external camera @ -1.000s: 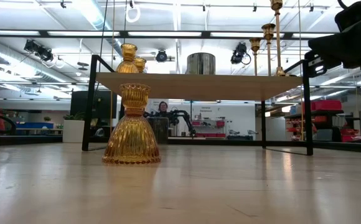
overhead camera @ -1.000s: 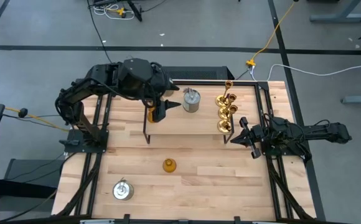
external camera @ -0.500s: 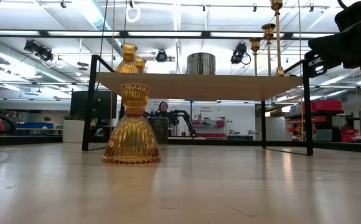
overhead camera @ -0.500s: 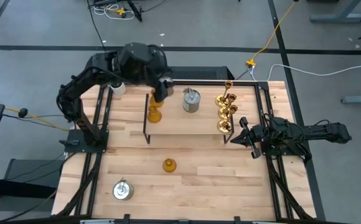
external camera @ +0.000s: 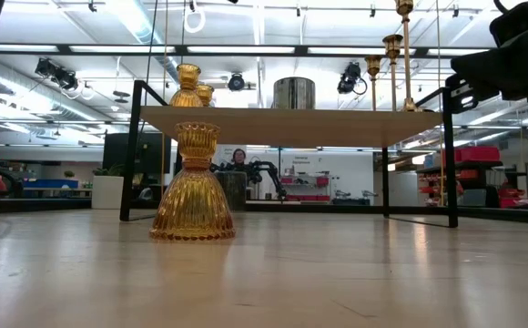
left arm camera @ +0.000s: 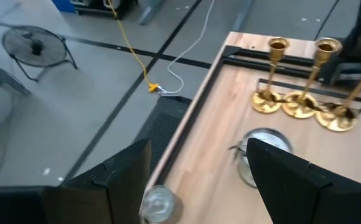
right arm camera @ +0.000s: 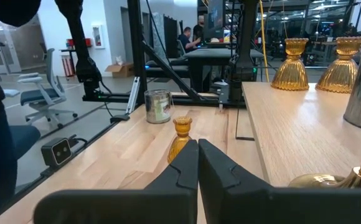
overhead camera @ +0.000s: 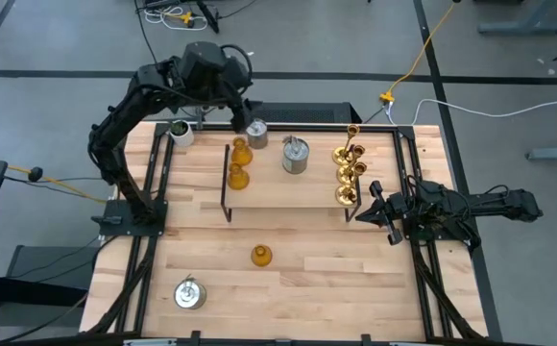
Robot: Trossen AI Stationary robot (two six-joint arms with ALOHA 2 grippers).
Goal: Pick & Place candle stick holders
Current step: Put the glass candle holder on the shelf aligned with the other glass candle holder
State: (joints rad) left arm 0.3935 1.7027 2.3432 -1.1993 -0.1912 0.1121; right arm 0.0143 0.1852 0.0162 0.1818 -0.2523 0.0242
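Holders: two ribbed orange glass ones [overhead camera: 239, 163], a round grey tin one [overhead camera: 295, 155] and three tall thin gold ones [overhead camera: 348, 170] stood straight up on the wooden rack [overhead camera: 288, 192].
Left claw [overhead camera: 252, 128]: apart, over a small silver holder [overhead camera: 256, 132] behind the rack.
Right claw [overhead camera: 367, 202]: pressed together, beside the rack.

Two amber holders [overhead camera: 239, 163], a silver can holder [overhead camera: 296, 155] and three brass candlesticks [overhead camera: 348, 171] upright on the rack, another silver holder [overhead camera: 256, 133] behind it, one amber holder [overhead camera: 260, 255] and a silver one [overhead camera: 189, 293] on the desk
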